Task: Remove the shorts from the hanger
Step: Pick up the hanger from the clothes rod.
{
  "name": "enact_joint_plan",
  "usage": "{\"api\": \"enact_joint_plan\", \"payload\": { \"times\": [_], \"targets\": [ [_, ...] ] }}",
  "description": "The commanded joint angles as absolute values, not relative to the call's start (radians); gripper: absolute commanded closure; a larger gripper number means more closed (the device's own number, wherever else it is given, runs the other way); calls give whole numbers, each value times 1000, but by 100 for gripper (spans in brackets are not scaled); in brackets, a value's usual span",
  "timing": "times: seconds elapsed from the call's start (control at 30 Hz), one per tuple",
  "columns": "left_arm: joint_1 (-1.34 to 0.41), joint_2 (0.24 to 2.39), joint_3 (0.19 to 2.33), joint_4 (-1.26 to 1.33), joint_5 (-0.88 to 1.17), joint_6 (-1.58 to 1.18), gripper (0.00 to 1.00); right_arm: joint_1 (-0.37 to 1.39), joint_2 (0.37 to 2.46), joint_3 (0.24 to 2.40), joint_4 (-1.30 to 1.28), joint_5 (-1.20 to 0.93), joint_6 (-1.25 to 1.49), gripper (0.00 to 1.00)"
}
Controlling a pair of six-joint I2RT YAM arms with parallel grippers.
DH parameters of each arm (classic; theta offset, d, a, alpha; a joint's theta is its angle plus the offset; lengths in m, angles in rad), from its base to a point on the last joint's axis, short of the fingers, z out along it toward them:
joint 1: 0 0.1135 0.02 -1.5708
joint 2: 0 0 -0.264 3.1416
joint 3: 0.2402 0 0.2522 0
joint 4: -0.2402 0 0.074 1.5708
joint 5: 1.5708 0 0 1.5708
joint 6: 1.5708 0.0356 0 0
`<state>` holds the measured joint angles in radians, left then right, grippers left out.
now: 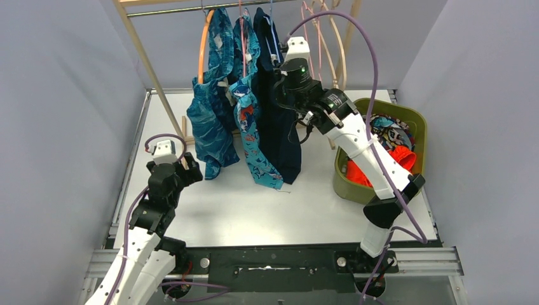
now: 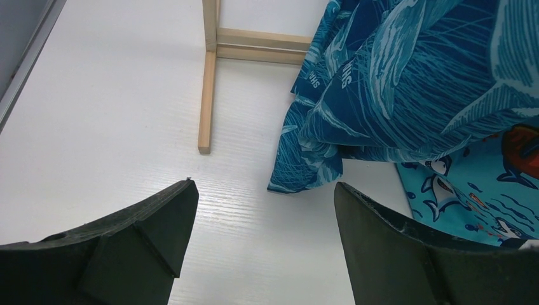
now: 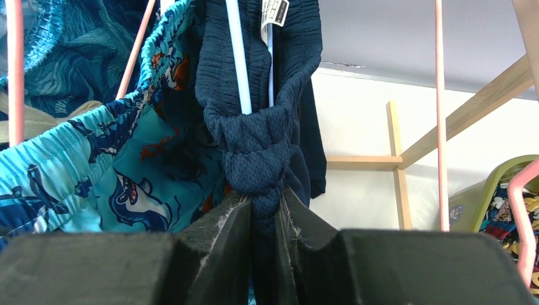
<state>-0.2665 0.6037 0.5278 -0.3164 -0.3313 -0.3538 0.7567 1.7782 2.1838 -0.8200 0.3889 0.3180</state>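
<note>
Three pairs of shorts hang side by side from the rail. The navy shorts [image 1: 279,127] hang on a light blue hanger [image 3: 236,57], and my right gripper [image 3: 264,194] is shut on their bunched waistband [image 3: 254,146] just below the hanger's bar. In the top view that right gripper [image 1: 278,81] is raised against the navy pair's upper right side. To their left hang the turquoise cartoon-print shorts [image 1: 251,133] and the teal leaf-print shorts [image 1: 210,127]. My left gripper [image 2: 264,184] stands open low over the table, short of the teal pair's hem [image 2: 305,171], holding nothing.
A green bin [image 1: 356,190] at the right holds orange-red shorts [image 1: 397,159] and a multicolour pair [image 1: 391,133]. The wooden rack's post [image 1: 149,63] and its foot [image 2: 206,89] stand left of the hanging clothes. Empty pink hangers [image 1: 318,25] hang at the rail's right end.
</note>
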Motion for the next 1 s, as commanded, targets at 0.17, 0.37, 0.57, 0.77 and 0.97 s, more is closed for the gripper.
{"api": "enact_joint_plan", "payload": {
  "times": [0.17,0.37,0.57,0.77,0.97],
  "targets": [
    [-258,631,541,-245,-277,-341,22,774,1597,1932,-393,510,142,100],
    [-258,639,543,-244,-266,-341,23,770,1540,1832,-197,499,81,100],
    [-259,624,540,-245,-280,-341,23,753,1524,1797,-113,484,71,100],
    [-259,625,540,-245,-286,-341,23,753,1523,1804,-70,473,35,100],
    [-258,624,540,-244,-285,-341,23,753,1510,1826,-63,476,23,100]
  ]
}}
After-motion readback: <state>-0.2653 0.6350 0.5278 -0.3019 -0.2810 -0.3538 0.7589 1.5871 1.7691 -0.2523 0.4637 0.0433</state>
